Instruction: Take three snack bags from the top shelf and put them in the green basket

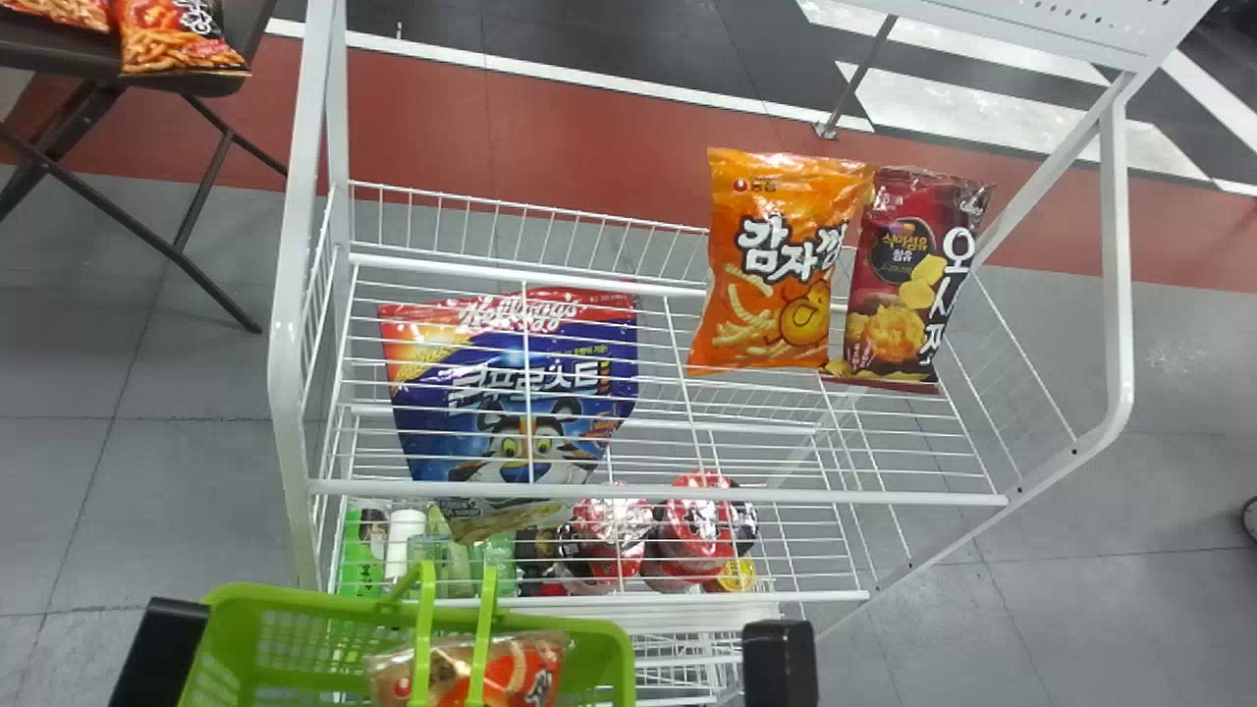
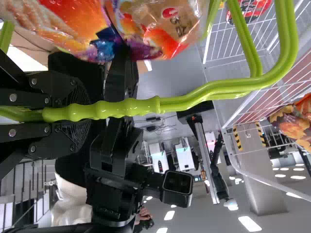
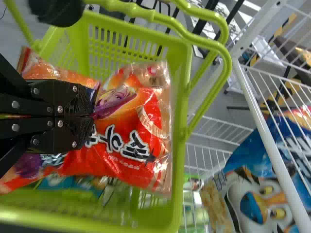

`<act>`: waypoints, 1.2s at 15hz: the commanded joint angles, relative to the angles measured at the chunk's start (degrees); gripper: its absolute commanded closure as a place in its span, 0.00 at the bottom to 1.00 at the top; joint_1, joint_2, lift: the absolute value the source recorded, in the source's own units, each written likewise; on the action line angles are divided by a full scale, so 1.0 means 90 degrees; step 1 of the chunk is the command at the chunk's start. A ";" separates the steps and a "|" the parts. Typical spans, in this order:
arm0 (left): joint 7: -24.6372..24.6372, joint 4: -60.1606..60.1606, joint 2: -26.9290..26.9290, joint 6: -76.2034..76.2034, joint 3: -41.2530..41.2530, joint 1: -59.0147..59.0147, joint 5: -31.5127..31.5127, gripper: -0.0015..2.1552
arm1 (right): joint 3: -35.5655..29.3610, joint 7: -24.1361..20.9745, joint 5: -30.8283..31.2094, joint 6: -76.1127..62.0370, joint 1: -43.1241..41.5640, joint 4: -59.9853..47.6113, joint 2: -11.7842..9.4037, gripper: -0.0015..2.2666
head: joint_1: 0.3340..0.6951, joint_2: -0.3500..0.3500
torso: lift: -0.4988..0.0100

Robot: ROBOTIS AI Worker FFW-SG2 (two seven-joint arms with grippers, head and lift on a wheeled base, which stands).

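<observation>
In the head view my left gripper (image 1: 162, 648) is at the green basket's left and my right gripper (image 1: 781, 660) at its right, both partly visible. The basket (image 1: 295, 601) holds or lies under a red-orange snack bag (image 1: 525, 670). In the left wrist view my left gripper (image 2: 73, 114) is closed around the green handle (image 2: 131, 107). The right wrist view has my right gripper (image 3: 91, 115) pinching the red snack bag (image 3: 131, 126) at the basket's opening. On the top shelf lean an orange snack bag (image 1: 776, 265) and a dark red one (image 1: 908, 285).
A blue cereal bag (image 1: 520, 393) lies on the left of the white wire rack (image 1: 658, 491). Red-lidded packages (image 1: 702, 525) and bottles stand on the shelf below. More orange snack bags (image 1: 182, 39) rest on a dark table (image 1: 59, 49) at the far left.
</observation>
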 commanded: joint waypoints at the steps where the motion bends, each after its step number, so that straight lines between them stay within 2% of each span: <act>1: 0.0005 -0.0035 0.0010 0.0027 -0.0063 0.0049 -0.0012 0.72 | 0.0227 -0.0129 -0.0030 -0.0237 -0.0091 0.0088 0.0006 0.98 | 1.00 0.00 | 0.92; 2: 0.0005 -0.0075 0.0010 0.0027 -0.0083 0.0098 -0.0022 0.72 | 0.0295 -0.0256 -0.0001 -0.0335 -0.0140 0.0166 0.0006 0.90 | 1.00 0.00 | 0.92; 3: -0.0005 -0.0104 0.0019 0.0027 -0.0083 0.0127 -0.0022 0.72 | 0.0295 -0.0256 0.0028 -0.0237 -0.0238 0.0283 0.0006 0.73 | 1.00 0.00 | 0.92; 4: -0.0025 -0.0123 0.0029 0.0027 -0.0073 0.0157 -0.0032 0.72 | 0.0295 -0.0237 0.0106 -0.0179 -0.0296 0.0381 0.0006 0.35 | 1.00 0.00 | 0.92; 5: -0.0025 -0.0153 0.0039 0.0027 -0.0063 0.0186 -0.0042 0.72 | 0.0276 -0.0198 0.0184 -0.0101 -0.0306 0.0400 0.0006 0.01 | 1.00 0.00 | 0.92; 7: -0.0005 -0.0153 0.0029 0.0027 -0.0073 0.0186 -0.0051 0.72 | -0.0017 0.0037 0.0175 0.0231 -0.0277 0.0273 0.0006 0.00 | 1.00 0.00 | 0.92; 11: 0.0063 -0.0153 0.0029 0.0027 -0.0190 0.0176 -0.0090 0.72 | -0.0896 0.0085 0.0058 -0.0218 -0.0072 -0.0186 0.0006 0.03 | 1.00 0.00 | 0.92; 15: 0.0073 -0.0153 0.0029 0.0027 -0.0229 0.0167 -0.0110 0.72 | -0.1482 -0.0208 0.0028 -0.2327 -0.0160 -0.0205 0.0006 0.03 | 1.00 0.00 | 0.92; 18: 0.0073 -0.0143 0.0029 0.0027 -0.0249 0.0167 -0.0110 0.72 | -0.1541 -0.0676 0.0067 -0.3773 -0.0687 0.0097 0.0006 0.03 | 1.00 0.00 | 0.92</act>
